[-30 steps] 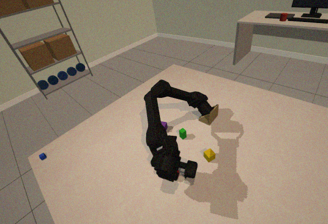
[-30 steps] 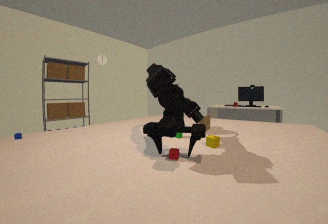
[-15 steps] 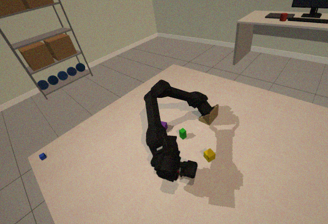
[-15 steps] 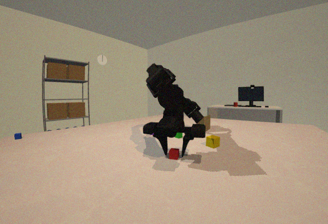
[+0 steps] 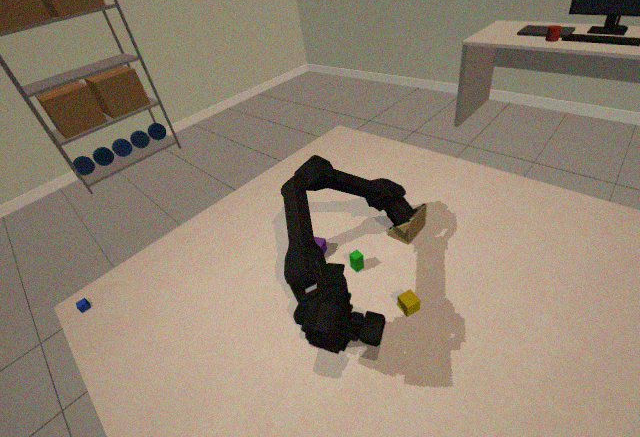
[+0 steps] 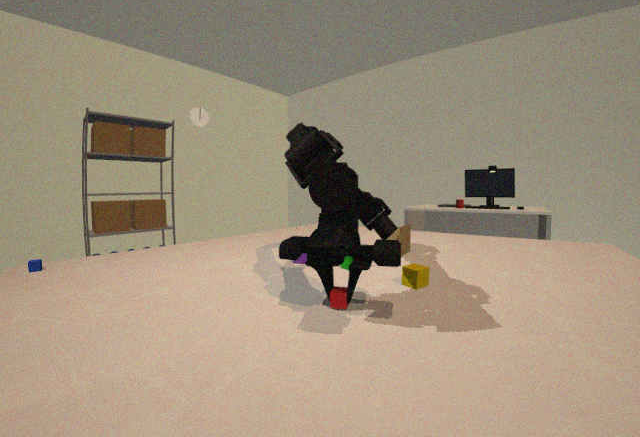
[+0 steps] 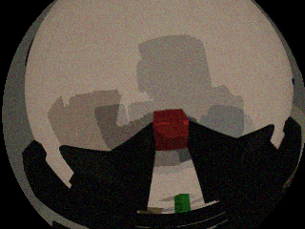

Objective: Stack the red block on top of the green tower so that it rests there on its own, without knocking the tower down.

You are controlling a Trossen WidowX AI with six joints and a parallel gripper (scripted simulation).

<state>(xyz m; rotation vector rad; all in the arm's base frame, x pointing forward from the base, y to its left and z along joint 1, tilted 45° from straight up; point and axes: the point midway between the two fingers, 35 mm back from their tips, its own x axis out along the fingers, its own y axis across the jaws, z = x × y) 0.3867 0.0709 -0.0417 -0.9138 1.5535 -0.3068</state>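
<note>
So the end effector (image 6: 339,295) is pinching the red block (image 6: 338,298) down on the bench (image 6: 155,360), grab looks done, next it needs lifting and carrying over the green tower (image 5: 356,259).

In the top view the table (image 5: 516,318) fills the lower frame, with the arm (image 5: 299,236) at its centre. The tower (image 5: 356,260) stands just right of the arm, a second cube (image 5: 408,302) to its lower right, a third (image 5: 321,244) to its upper left, half hidden by the arm, and a fourth (image 5: 83,304) far off by the table's left corner. A rack (image 5: 77,75) stands upper left, a desk (image 5: 542,50) upper right. In the exterior view the block (image 6: 338,298) sits on the table low at centre, pinched in the gripper (image 6: 339,295), the tower above it in the frame
</note>
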